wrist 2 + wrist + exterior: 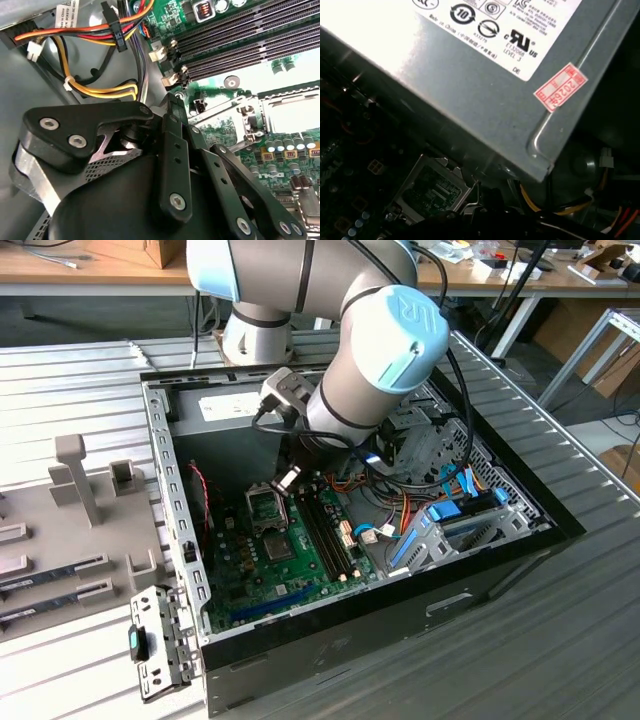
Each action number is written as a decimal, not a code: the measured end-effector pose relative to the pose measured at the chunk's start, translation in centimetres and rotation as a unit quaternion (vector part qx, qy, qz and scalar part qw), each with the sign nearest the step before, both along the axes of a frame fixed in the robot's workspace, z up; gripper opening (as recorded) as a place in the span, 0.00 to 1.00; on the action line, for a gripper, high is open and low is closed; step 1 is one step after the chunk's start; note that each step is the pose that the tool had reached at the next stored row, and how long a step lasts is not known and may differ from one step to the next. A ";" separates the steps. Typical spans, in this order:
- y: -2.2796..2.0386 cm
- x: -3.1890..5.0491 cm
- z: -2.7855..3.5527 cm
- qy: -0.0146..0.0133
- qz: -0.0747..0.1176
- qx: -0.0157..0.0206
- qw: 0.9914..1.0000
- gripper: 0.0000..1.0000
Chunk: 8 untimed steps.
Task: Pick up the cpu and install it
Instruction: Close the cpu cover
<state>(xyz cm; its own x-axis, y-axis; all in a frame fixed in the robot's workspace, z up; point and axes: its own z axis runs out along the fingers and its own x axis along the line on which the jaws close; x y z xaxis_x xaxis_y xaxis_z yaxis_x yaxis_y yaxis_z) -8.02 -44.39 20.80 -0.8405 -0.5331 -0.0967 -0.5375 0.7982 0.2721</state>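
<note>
Grey arm reaches into the open case (190, 570), gripper (287, 478) low over the socket (266, 508).
Cpu's place cannot be told, but the jaws are shut; power supply (485, 95) sits close by.

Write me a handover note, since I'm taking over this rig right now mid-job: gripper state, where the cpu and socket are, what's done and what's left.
Gripper: inside the open computer case, low over the motherboard, right beside the metal-framed socket. Open or shut: shut.
Cpu: not clearly identifiable. In the second wrist view a pale square sits inside the socket frame; I cannot tell whether that is the cpu or bare socket.
Nearby: power supply just above the socket, memory slots beside it.
Done: arm brought to the socket.
Left: a seated cpu is unconfirmed, so treat the install as open.
</note>
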 end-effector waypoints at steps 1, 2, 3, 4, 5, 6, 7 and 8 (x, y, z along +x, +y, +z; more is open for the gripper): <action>-0.02 -0.07 -0.01 0.000 0.000 0.001 1.000 0.11; -0.08 -0.22 0.00 0.000 0.000 0.002 1.000 0.11; -0.15 -0.30 0.00 0.000 0.000 0.002 1.000 0.11; -0.29 -0.31 0.00 0.000 0.000 0.002 1.000 0.11; -0.40 -0.31 0.00 0.000 0.000 0.002 1.000 0.11; -0.46 -0.31 0.01 0.000 0.000 0.002 1.000 0.11; -0.56 -0.34 0.04 0.000 0.000 0.002 1.000 0.11; -0.59 -0.37 0.05 0.000 0.000 0.002 1.000 0.11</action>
<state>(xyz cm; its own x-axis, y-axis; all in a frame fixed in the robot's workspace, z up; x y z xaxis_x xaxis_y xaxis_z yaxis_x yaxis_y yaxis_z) -8.38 -44.98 20.86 -0.8406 -0.5325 -0.0993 -0.5374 0.7969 0.2760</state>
